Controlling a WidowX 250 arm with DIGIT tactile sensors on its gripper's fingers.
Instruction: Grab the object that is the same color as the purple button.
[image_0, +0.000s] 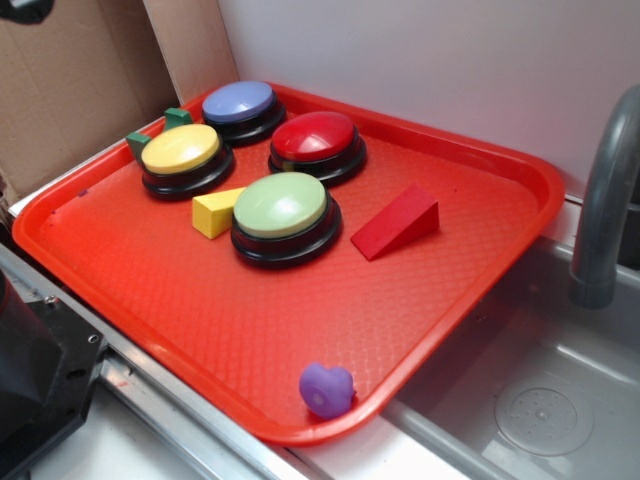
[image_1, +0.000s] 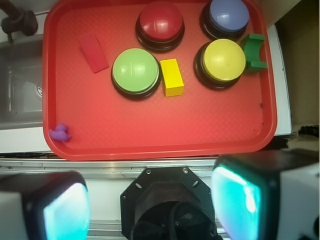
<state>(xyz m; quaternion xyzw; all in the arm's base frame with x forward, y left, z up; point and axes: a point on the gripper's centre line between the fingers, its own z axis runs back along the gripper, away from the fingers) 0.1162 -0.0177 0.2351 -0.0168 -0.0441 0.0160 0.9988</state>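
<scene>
The small glossy purple heart-shaped object (image_0: 327, 389) lies at the near corner of the red tray (image_0: 200, 300); in the wrist view it (image_1: 60, 133) sits at the tray's lower left corner. The purple button (image_0: 240, 104) with a pale blue-violet dome stands at the tray's far side, and at top right in the wrist view (image_1: 228, 15). My gripper (image_1: 152, 202) is open and empty, high above the robot base, off the tray's near edge. Its pads (image_1: 237, 200) glow teal. The gripper does not show in the exterior view.
On the tray stand a red button (image_0: 316, 140), yellow button (image_0: 182, 153) and green button (image_0: 282, 208), a yellow wedge block (image_0: 215, 211), a red wedge (image_0: 397, 222) and a green piece (image_0: 160, 128). A grey sink (image_0: 540, 380) with faucet (image_0: 605, 190) lies right. Cardboard stands behind.
</scene>
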